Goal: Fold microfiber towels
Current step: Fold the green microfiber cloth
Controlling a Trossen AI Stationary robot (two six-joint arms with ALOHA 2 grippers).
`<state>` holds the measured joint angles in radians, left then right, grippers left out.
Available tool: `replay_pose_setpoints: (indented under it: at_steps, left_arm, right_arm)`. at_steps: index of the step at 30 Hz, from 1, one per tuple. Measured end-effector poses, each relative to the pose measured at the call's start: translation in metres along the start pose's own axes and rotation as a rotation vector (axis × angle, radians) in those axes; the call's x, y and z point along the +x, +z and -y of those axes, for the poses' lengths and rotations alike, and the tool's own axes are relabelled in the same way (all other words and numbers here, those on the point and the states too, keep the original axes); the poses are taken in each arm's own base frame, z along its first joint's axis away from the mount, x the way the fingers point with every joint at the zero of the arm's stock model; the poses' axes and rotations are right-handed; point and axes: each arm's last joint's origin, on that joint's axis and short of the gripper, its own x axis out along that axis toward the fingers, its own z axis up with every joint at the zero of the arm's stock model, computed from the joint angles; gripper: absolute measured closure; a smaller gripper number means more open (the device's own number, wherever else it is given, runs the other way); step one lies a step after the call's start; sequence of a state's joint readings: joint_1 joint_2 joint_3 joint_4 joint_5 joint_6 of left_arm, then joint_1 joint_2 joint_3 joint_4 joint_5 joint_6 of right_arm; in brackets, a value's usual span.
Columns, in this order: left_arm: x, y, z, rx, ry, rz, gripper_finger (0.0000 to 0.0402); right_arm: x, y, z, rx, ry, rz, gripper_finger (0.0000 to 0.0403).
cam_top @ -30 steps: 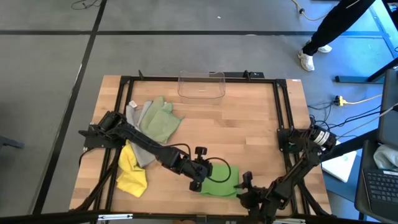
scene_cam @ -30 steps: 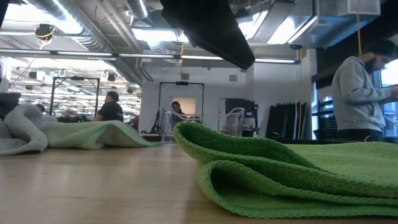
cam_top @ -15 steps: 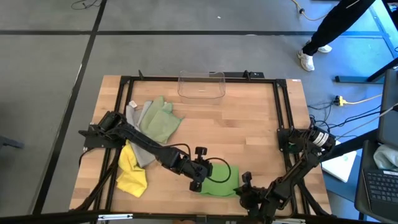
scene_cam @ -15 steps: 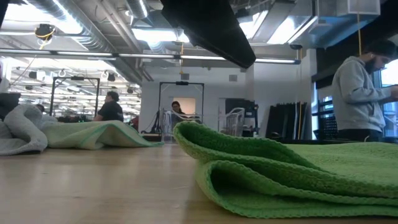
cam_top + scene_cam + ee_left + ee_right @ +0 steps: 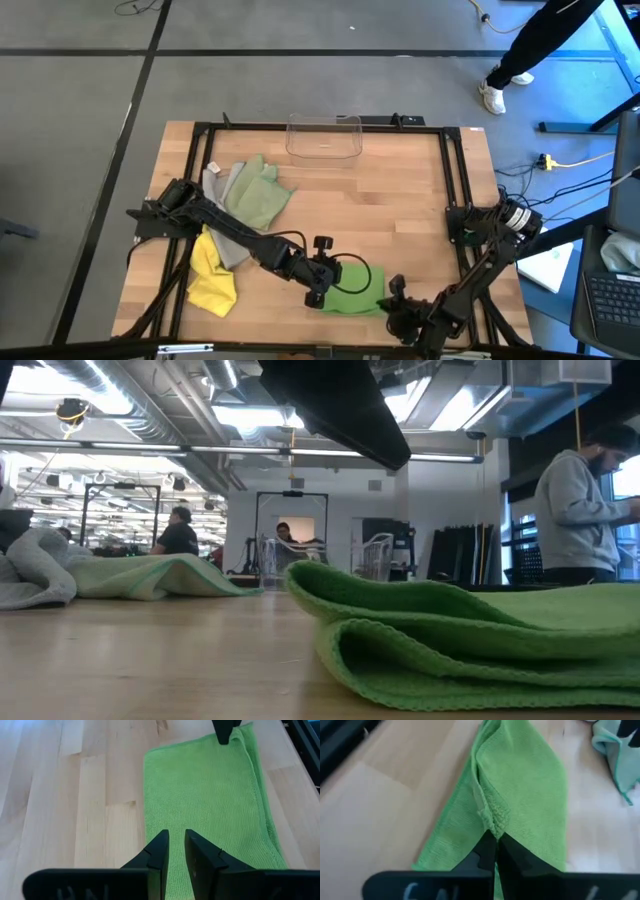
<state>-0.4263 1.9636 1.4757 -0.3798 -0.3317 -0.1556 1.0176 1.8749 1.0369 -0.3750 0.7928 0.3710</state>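
A: Right end effector [image 5: 495, 840] clenched on the near-right edge of the bright green microfiber towel [image 5: 352, 288], which lies folded on the wooden tabletop [image 5: 400, 200] — a thin pinch there could slip.

B: Left end effector [image 5: 176, 851] hovers over the towel's left part, fingers almost together; what's between them, I can't tell.

A: Only the right wrist view shows the bunched edge; the high view shows the yellow, sage and grey towels heaped far left.
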Motion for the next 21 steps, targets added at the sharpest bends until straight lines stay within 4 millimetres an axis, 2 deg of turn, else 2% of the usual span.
replay_pose_setpoints:
  at_steps: [5,15,21]
  left_arm:
    - [0.0,0.0,0.0,0.0,0.0,0.0,0.0347]
    - [0.0,0.0,0.0,0.0,0.0,0.0,0.0347]
    - [0.0,0.0,0.0,0.0,0.0,0.0,0.0347]
  right_arm:
    - [-0.005,-0.003,0.002,-0.044,-0.014,-0.06,0.0393]
    - [-0.007,-0.004,-0.002,0.009,0.052,-0.088,0.0384]
    - [-0.004,-0.015,-0.002,0.041,0.076,-0.144,0.0381]
